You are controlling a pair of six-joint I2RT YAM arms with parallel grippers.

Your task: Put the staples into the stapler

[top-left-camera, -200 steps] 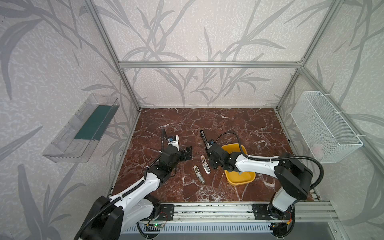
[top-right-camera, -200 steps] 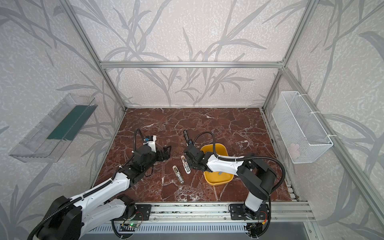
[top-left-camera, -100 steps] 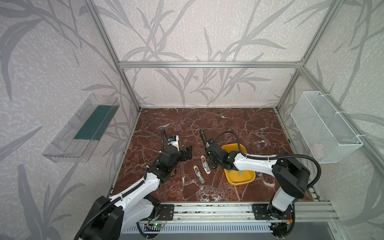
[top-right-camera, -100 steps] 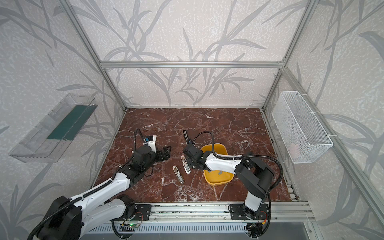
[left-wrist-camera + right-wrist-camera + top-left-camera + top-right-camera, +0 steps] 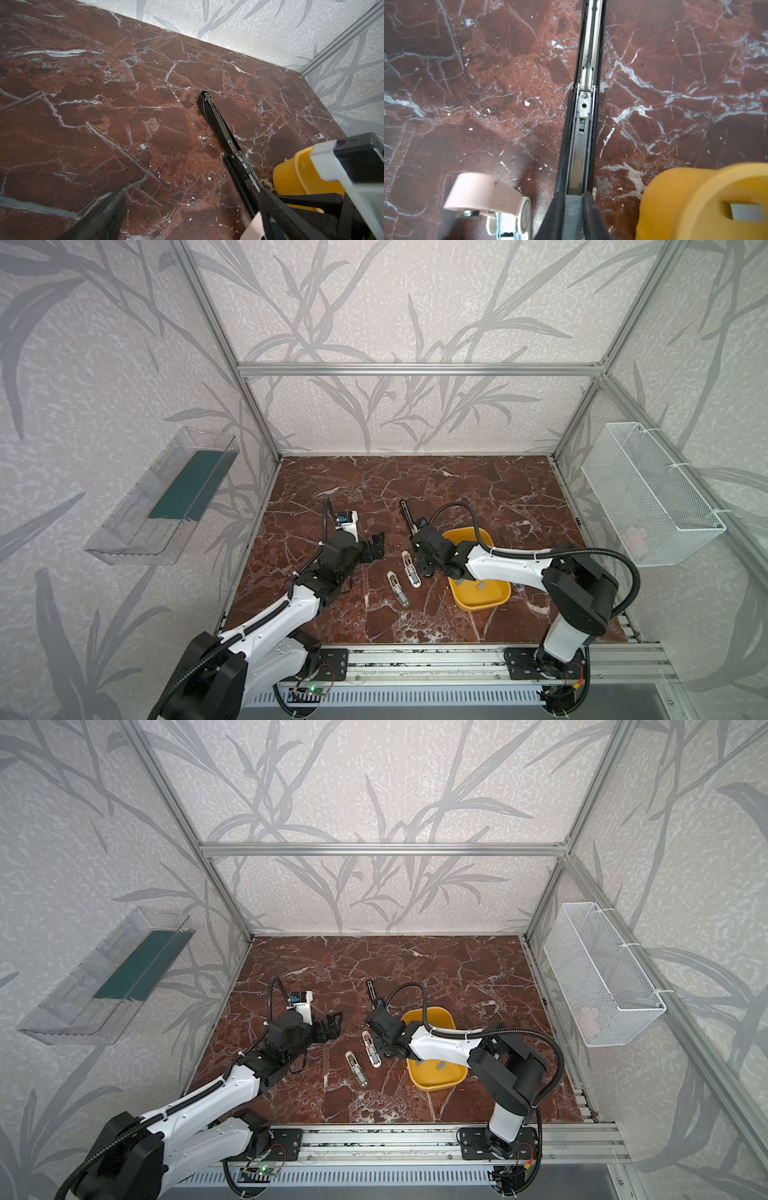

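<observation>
A grey staple strip (image 5: 573,212), apparently pinched in the right hand (image 5: 573,197) at lower centre, is aligned over the opened black stapler (image 5: 588,62); it should be lowered square into the channel. The left hand (image 5: 377,546) is spread wide, left of centre.

Red-brown marble tabletop (image 5: 478,489) veined white, yellow tub (image 5: 484,602), grey staples (image 5: 747,214) inside the tub, black stapler (image 5: 220,126) and pale pink stapler (image 5: 481,193) beside the tub
</observation>
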